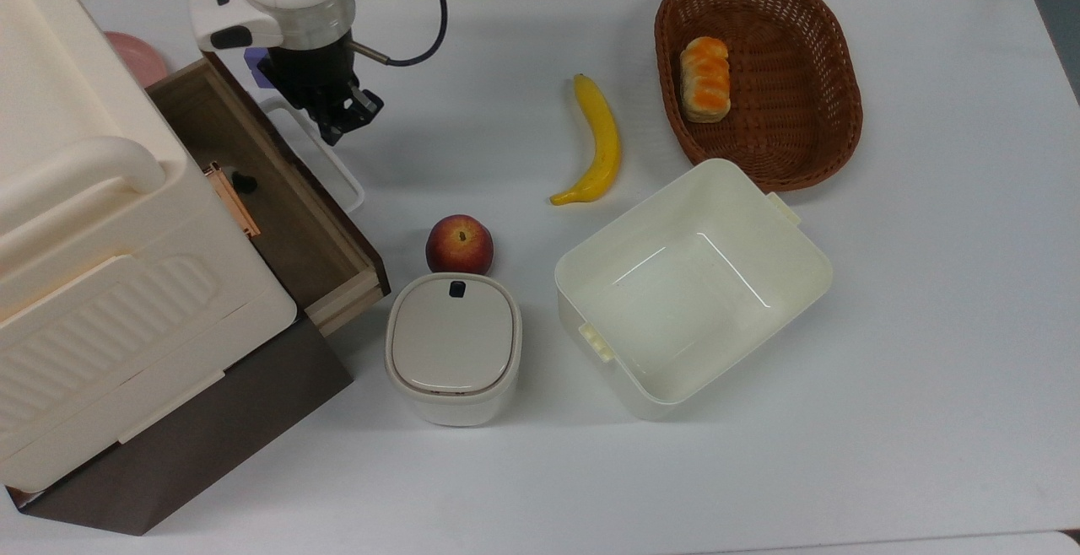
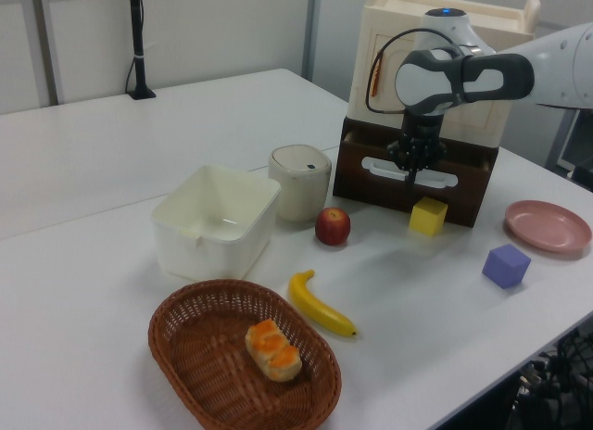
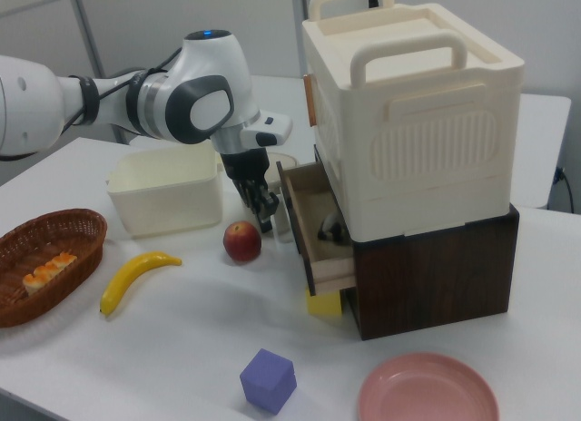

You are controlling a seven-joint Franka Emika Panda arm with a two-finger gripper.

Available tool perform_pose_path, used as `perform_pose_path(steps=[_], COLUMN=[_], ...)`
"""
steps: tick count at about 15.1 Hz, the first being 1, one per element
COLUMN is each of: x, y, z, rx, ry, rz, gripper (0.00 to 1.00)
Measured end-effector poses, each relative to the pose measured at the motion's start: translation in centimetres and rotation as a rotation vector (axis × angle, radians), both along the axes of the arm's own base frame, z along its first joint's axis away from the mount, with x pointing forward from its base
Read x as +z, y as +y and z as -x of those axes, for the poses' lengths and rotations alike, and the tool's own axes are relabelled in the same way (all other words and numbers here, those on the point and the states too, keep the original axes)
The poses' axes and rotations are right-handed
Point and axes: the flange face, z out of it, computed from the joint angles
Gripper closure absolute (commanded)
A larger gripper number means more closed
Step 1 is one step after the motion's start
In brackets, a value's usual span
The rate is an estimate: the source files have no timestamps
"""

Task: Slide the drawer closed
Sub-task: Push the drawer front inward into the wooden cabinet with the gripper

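drawer (image 1: 283, 201) part open under the cream box | gripper (image 1: 337, 121) against its handle (image 1: 316, 154), fingers nearly shut, holding nothing | risk: off-centre push skews drawer, jams it

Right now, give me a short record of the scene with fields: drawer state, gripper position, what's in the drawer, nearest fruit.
drawer state: drawer partly open, sticking out of the dark brown cabinet
gripper position: gripper at the white loop handle on the drawer front
drawer contents: small black and white item, kind unclear
nearest fruit: apple, beside the drawer's front corner in the top view
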Motion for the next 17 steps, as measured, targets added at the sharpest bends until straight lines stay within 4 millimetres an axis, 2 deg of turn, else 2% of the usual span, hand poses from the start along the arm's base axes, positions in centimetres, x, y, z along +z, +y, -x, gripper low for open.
perform_pose_path(steps=[8, 13, 17], x=[-0.8, -0.4, 0.0], y=[-2.4, -3.5, -5.2], z=[-0.6, -0.7, -0.7], rx=[-0.022, -0.034, -0.057], ry=[-0.045, -0.071, -0.112], rz=[0.014, 0.02, 0.029], gripper=[1.0, 1.0, 1.0])
